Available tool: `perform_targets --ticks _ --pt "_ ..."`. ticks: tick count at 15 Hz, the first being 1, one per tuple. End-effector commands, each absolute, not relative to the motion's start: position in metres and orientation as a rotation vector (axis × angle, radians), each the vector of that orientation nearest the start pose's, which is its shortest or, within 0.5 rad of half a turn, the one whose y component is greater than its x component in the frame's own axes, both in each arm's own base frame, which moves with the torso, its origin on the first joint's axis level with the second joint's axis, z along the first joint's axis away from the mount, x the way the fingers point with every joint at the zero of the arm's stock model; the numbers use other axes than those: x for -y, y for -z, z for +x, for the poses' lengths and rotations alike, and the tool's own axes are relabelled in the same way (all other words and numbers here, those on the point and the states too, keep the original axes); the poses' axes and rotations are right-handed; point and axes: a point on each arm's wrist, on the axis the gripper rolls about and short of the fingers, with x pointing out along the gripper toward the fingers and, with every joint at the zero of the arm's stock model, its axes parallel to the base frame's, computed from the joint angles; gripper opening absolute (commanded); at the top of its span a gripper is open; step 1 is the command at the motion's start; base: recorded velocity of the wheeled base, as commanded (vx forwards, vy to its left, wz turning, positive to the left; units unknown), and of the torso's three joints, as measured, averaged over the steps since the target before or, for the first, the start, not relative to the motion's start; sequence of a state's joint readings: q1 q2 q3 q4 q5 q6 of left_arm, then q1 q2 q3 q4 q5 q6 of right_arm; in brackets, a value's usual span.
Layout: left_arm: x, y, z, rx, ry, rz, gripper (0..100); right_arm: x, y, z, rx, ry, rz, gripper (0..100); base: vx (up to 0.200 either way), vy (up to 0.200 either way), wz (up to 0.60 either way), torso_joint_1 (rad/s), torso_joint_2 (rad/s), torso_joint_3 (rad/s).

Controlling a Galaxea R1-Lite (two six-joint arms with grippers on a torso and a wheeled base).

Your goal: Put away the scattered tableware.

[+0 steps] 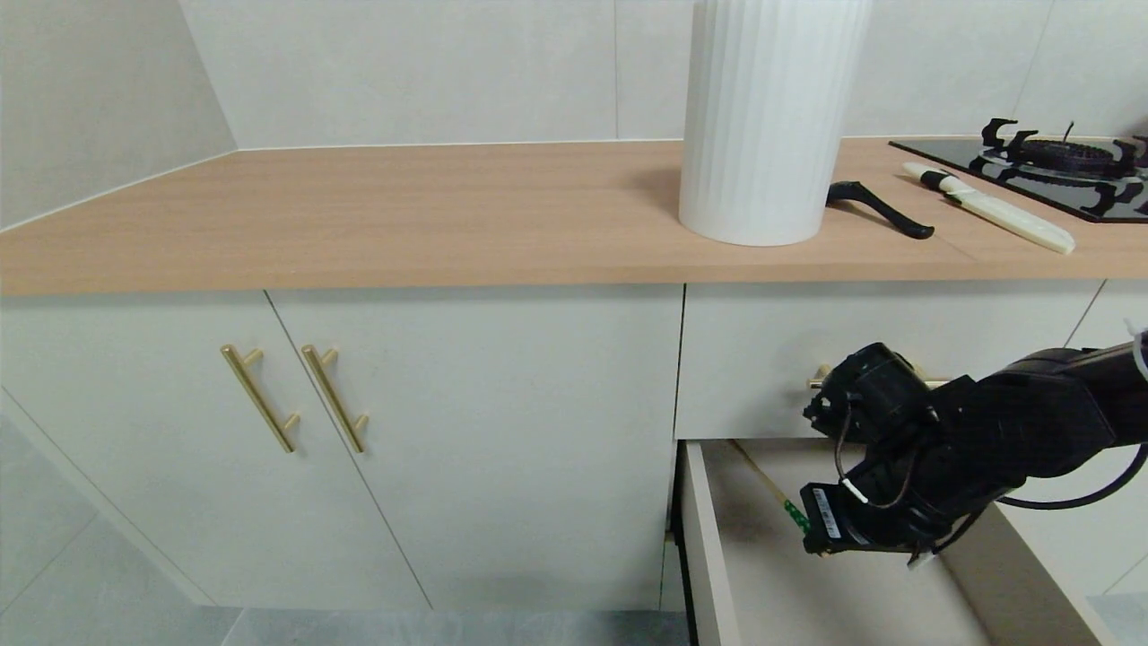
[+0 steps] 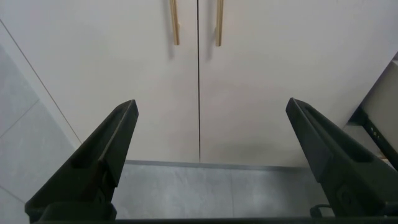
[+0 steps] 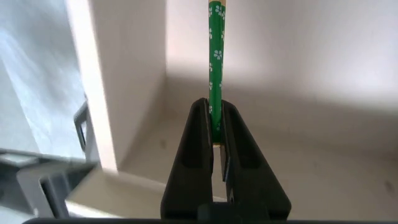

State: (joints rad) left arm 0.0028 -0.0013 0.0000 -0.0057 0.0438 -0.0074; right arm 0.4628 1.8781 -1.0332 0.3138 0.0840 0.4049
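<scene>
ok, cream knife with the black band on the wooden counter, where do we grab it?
On the cream knife, likely the narrow handle end by the black band, nearer the wall. It lies flat and diagonal on the wooden counter, so come from above, jaws across its width; the black hob crowds its right side.

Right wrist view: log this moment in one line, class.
right gripper: shut on green chopstick | place: at open drawer | left gripper: open, facing cabinet doors | knife: on countertop
</scene>
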Motion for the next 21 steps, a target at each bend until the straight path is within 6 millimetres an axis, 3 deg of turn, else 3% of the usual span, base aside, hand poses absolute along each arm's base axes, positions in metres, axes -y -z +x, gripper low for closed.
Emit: perform_targets --ticks 1,7,12,21 --pt "-0.001 -0.076 -0.023 0.006 -0.048 -0.008 100 -0.139 -0.084 0.272 -1.254 -0.215 0.106 0 0.0 0.0 0.0 0.0 0.0 0.0" --pt "-0.001 -0.076 -0.023 0.006 -0.048 -0.008 100 -0.153 -0.04 0.284 -1.246 -0.175 0.121 0 0.0 0.0 0.0 0.0 0.0 0.0" --pt "-0.001 -0.076 -0.023 0.006 -0.048 -0.008 100 -0.155 -0.016 0.289 -1.219 -0.129 0.118 0 0.0 0.0 0.0 0.0 0.0 0.0" --pt "-0.001 -0.076 -0.023 0.006 -0.048 -0.008 100 -0.156 -0.009 0.292 -1.185 -0.101 0.105 0 0.0 0.0 0.0 0.0 0.0 0.0"
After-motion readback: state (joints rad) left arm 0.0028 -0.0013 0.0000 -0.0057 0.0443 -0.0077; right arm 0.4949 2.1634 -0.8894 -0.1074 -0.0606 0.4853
